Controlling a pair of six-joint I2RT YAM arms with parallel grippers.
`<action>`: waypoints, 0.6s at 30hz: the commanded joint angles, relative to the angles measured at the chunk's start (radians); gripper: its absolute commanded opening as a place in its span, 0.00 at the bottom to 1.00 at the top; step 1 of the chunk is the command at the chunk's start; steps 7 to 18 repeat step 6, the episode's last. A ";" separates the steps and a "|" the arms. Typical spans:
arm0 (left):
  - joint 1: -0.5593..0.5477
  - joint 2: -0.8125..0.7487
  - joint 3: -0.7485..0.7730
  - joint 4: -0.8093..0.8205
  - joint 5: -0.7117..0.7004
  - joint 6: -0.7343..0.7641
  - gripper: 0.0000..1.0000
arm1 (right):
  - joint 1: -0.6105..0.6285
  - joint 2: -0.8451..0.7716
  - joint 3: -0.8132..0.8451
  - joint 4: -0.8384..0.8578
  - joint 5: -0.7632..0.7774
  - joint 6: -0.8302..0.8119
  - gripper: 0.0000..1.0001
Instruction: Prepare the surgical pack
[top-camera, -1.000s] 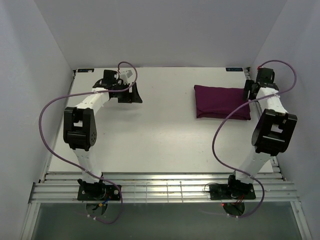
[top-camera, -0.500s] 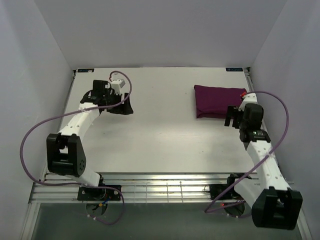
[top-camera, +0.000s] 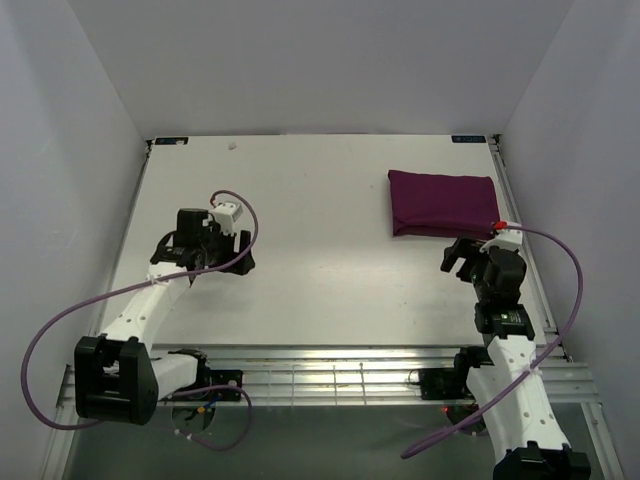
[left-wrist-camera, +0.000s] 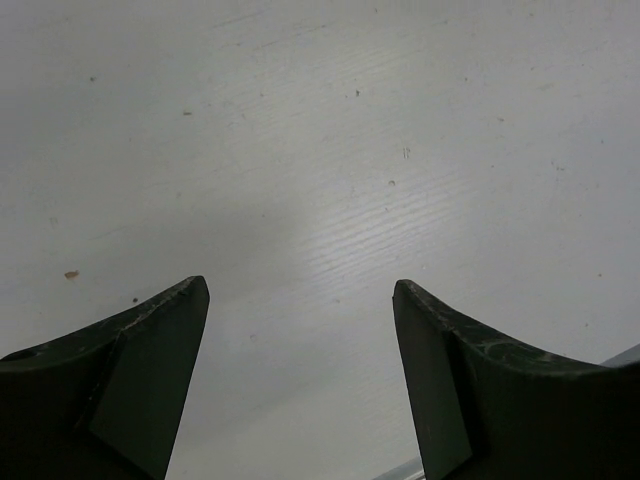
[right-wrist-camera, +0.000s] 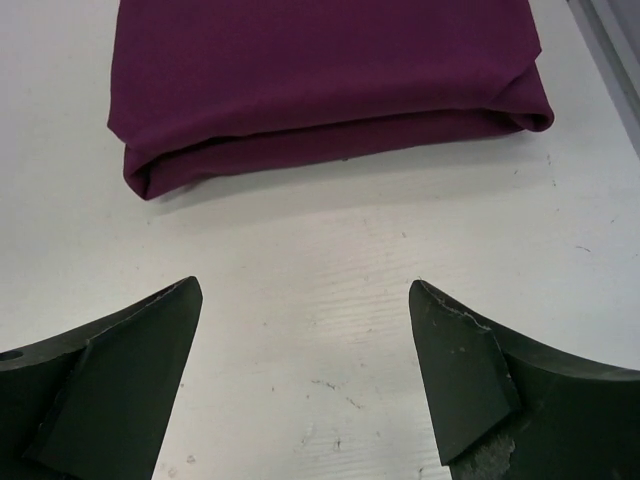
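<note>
The surgical pack (top-camera: 443, 203) is a deep-purple cloth folded into a rectangular bundle at the back right of the table. It fills the top of the right wrist view (right-wrist-camera: 325, 80). No tray, instruments or gauze show. My right gripper (top-camera: 463, 252) is open and empty, just in front of the bundle's near edge, not touching it; its jaws stand wide apart in the right wrist view (right-wrist-camera: 305, 290). My left gripper (top-camera: 222, 262) is open and empty over bare table at the left, and the left wrist view (left-wrist-camera: 300, 290) shows only white table between its jaws.
The white table (top-camera: 320, 270) is enclosed by white walls at left, right and back. A metal rail (top-camera: 320, 375) runs along the near edge by the arm bases. Purple cables loop off both arms.
Both arms have drawn back toward the near edge. The left gripper moved from the back left to mid-left. The right gripper moved from beside the bundle's right end to in front of it.
</note>
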 joint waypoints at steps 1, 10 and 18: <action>0.005 -0.037 0.002 0.068 -0.034 0.002 0.85 | 0.004 -0.032 -0.005 0.098 0.053 0.063 0.90; 0.005 -0.040 0.002 0.068 -0.034 -0.009 0.85 | 0.004 -0.016 0.019 0.031 0.123 0.067 0.90; 0.005 -0.040 0.002 0.068 -0.034 -0.009 0.85 | 0.004 -0.016 0.019 0.031 0.123 0.067 0.90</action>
